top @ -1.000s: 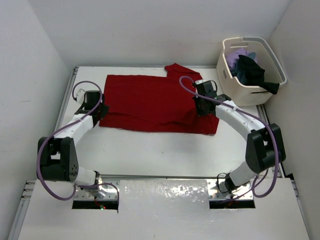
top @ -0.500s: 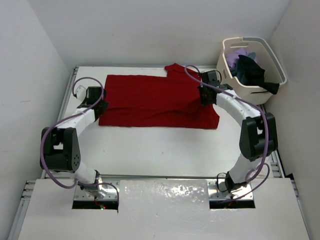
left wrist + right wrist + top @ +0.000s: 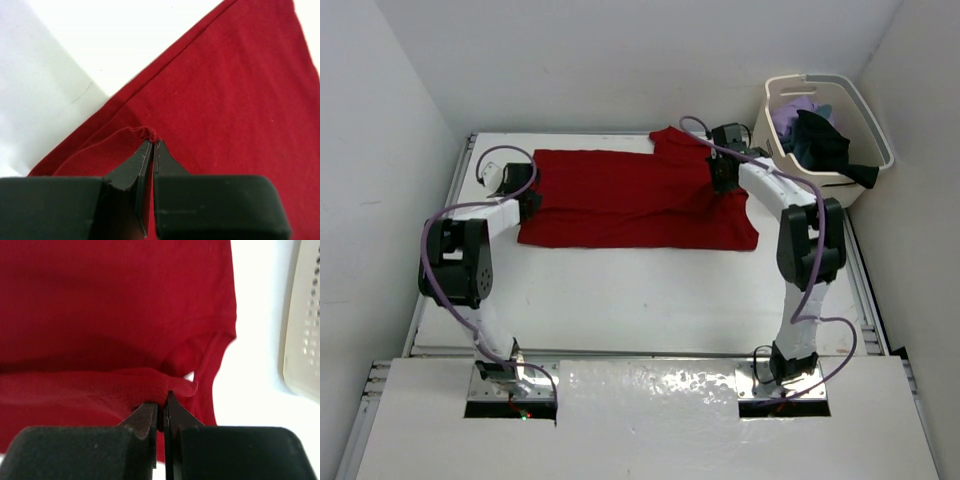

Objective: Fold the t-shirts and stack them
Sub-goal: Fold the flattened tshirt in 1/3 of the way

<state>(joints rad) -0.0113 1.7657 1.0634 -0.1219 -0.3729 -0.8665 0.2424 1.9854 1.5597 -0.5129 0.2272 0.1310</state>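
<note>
The red t-shirt (image 3: pixel 620 200) lies spread across the far half of the table, its near edge lifted and carried back over itself. My left gripper (image 3: pixel 527 197) is shut on a pinch of the red cloth (image 3: pixel 145 134) at the shirt's left edge. My right gripper (image 3: pixel 723 178) is shut on a fold of the red cloth (image 3: pixel 165 385) near the right sleeve. The black t-shirt (image 3: pixel 820 142) and the lavender t-shirt (image 3: pixel 792 110) lie bunched in the basket. The teal-blue t-shirt is hidden.
The cream perforated laundry basket (image 3: pixel 810 188) stands at the back right, just beyond the table's corner; its wall shows in the right wrist view (image 3: pixel 302 340). White walls close in the table on three sides. Bare white table (image 3: pixel 640 290) lies between the shirt and the arm bases.
Both grippers have moved away from the bases toward the back of the table, carrying the shirt's near edge with them. The shirt's visible area has grown shorter front to back.
</note>
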